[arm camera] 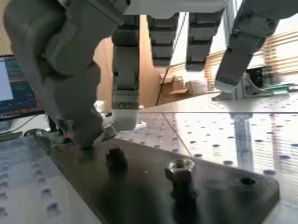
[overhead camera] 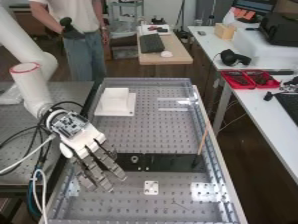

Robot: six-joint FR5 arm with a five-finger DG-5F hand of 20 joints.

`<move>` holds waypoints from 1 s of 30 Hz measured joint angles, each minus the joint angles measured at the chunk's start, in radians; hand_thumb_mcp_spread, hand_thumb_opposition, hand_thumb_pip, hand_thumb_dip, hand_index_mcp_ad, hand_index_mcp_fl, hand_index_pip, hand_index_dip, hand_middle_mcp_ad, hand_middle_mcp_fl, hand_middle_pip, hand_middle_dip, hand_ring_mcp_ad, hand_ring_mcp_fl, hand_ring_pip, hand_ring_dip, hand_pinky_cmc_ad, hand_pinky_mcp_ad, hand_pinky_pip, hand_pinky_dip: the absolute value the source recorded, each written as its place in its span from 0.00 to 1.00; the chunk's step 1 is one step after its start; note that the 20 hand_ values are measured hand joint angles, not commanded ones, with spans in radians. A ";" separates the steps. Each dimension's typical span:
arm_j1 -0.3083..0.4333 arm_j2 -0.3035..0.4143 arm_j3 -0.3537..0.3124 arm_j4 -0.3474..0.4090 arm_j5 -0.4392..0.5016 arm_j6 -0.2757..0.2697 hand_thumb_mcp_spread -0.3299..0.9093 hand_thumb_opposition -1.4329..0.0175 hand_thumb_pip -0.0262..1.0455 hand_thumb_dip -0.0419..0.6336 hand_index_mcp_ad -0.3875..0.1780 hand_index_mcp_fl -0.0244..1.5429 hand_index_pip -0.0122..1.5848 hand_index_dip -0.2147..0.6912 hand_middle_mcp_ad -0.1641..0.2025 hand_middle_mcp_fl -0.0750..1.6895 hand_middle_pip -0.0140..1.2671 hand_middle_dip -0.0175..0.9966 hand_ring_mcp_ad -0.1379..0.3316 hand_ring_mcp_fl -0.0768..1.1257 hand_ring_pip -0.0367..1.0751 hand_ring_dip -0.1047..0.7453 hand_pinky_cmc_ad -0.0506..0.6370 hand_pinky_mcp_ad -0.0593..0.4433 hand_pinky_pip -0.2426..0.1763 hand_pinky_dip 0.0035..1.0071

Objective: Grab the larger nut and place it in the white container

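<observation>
On 1 black plate, 1 silvery nut; near it, 1 robot hand.

Perforated bench | far: white container | middle: black plate | near: small white block

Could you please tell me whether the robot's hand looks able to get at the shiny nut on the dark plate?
Probably yes: the hand is near the shiny nut, and nothing covers it on the dark plate, though the hand would likely need to come closer.
</observation>
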 joint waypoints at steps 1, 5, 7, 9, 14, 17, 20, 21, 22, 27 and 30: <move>0.000 0.008 0.000 0.007 -0.006 -0.007 0.52 0.39 0.70 0.39 0.56 0.23 0.96 0.36 0.64 0.04 0.12 0.19 0.62 0.06 0.29 0.15 0.55 0.68 0.32 0.84; 0.001 0.037 -0.003 0.026 -0.033 -0.031 0.52 0.39 0.70 0.39 0.56 0.23 0.96 0.36 0.64 0.04 0.12 0.19 0.62 0.06 0.29 0.15 0.55 0.67 0.33 0.84; 0.003 0.056 -0.005 0.028 -0.054 -0.037 0.52 0.39 0.70 0.39 0.56 0.23 0.96 0.36 0.64 0.04 0.12 0.19 0.62 0.06 0.29 0.15 0.55 0.67 0.32 0.84; 0.006 0.075 -0.005 0.025 -0.076 -0.038 0.52 0.39 0.70 0.39 0.56 0.23 0.96 0.36 0.64 0.04 0.12 0.19 0.62 0.06 0.29 0.15 0.55 0.67 0.33 0.84; 0.020 0.148 -0.004 -0.018 -0.193 -0.032 0.52 0.39 0.70 0.39 0.56 0.23 0.96 0.36 0.64 0.05 0.12 0.19 0.62 0.06 0.29 0.15 0.55 0.67 0.33 0.83; 0.027 0.181 0.003 -0.069 -0.279 -0.014 0.52 0.39 0.70 0.39 0.56 0.23 0.96 0.36 0.64 0.05 0.12 0.19 0.60 0.06 0.27 0.15 0.55 0.67 0.33 0.83; 0.033 0.205 0.014 -0.129 -0.380 0.015 0.52 0.39 0.70 0.39 0.56 0.23 0.96 0.36 0.64 0.05 0.12 0.19 0.60 0.06 0.25 0.16 0.55 0.67 0.33 0.81; 0.035 0.211 0.016 -0.143 -0.404 0.023 0.52 0.39 0.70 0.39 0.56 0.23 0.96 0.36 0.64 0.05 0.12 0.19 0.60 0.06 0.25 0.16 0.55 0.67 0.33 0.81; 0.037 0.218 0.020 -0.161 -0.442 0.034 0.52 0.39 0.70 0.39 0.56 0.23 0.96 0.36 0.64 0.05 0.12 0.19 0.60 0.06 0.25 0.16 0.55 0.67 0.33 0.81; 0.044 0.245 0.030 -0.223 -0.612 0.068 0.52 0.39 0.70 0.39 0.56 0.23 0.96 0.35 0.64 0.05 0.12 0.19 0.61 0.06 0.23 0.17 0.55 0.67 0.33 0.78; 0.048 0.253 0.034 -0.242 -0.696 0.087 0.52 0.39 0.70 0.39 0.56 0.23 0.96 0.35 0.64 0.05 0.12 0.20 0.60 0.06 0.23 0.19 0.55 0.67 0.33 0.77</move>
